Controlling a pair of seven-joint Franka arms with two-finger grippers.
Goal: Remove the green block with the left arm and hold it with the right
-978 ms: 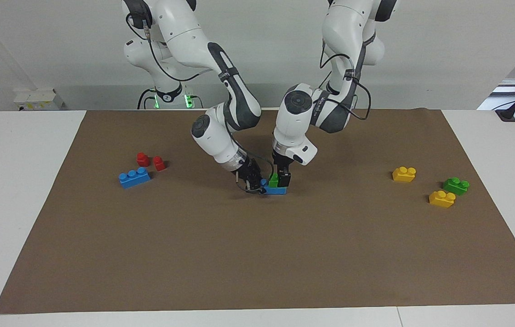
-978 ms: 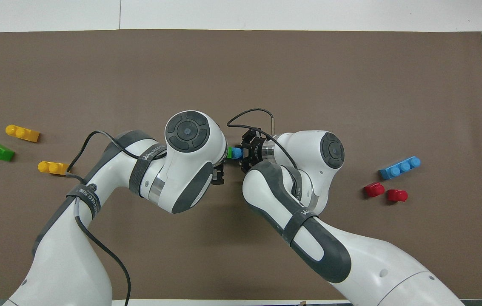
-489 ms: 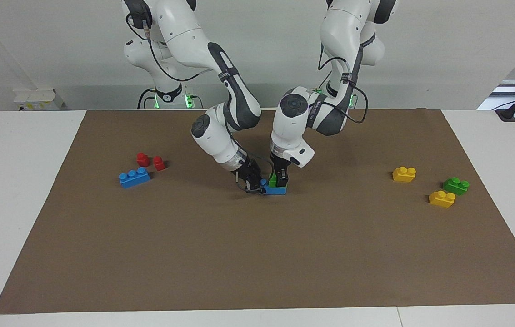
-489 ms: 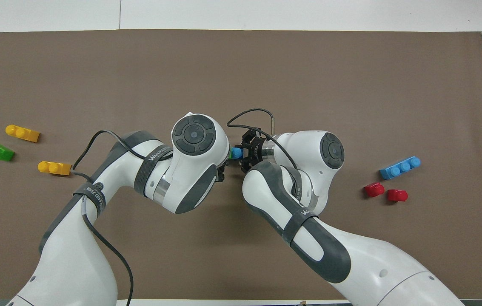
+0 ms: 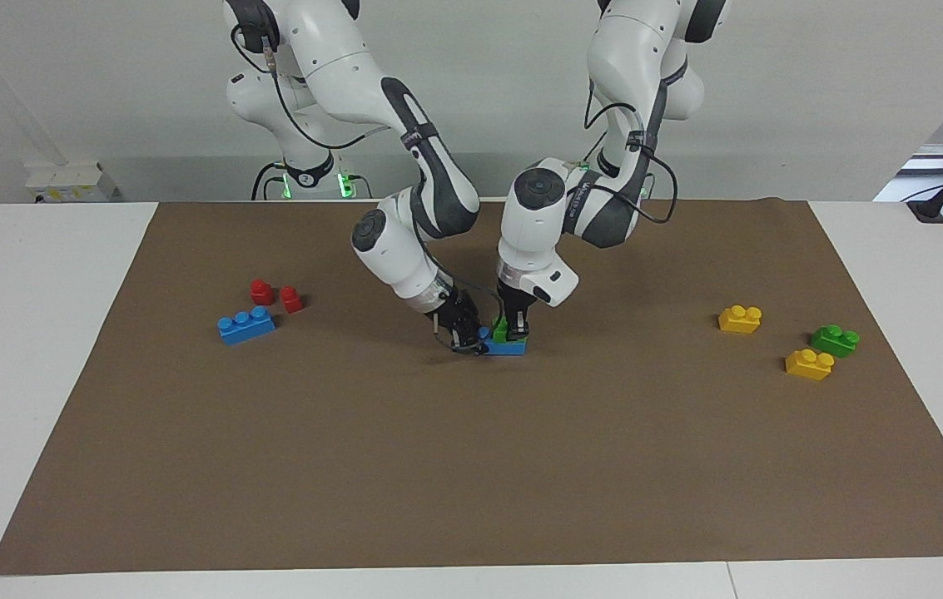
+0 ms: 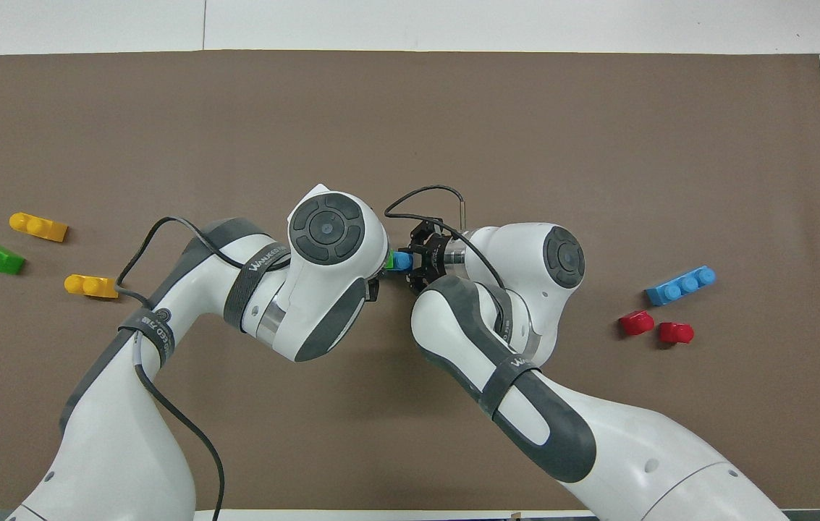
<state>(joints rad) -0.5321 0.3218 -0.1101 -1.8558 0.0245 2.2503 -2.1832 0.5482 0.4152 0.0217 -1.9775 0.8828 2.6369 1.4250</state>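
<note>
A green block (image 5: pixel 501 329) sits on a blue brick (image 5: pixel 508 348) in the middle of the brown mat. My left gripper (image 5: pixel 514 326) comes straight down on the green block, its fingers shut around it. My right gripper (image 5: pixel 464 334) reaches in low from the right arm's end and is shut on the end of the blue brick, which rests on the mat. In the overhead view only a sliver of the green block (image 6: pixel 388 259) and one blue stud (image 6: pixel 402 260) show between the two wrists; the left gripper is hidden under its own wrist.
A second green block (image 5: pixel 835 339) and two yellow bricks (image 5: pixel 740 319) (image 5: pixel 809 364) lie toward the left arm's end. Another blue brick (image 5: pixel 246 324) and two red pieces (image 5: pixel 261 291) (image 5: pixel 291 299) lie toward the right arm's end.
The left arm's wrist has hardly moved, but its fingers, open before, are now closed on the green block. The blue brick and right gripper have barely moved.
</note>
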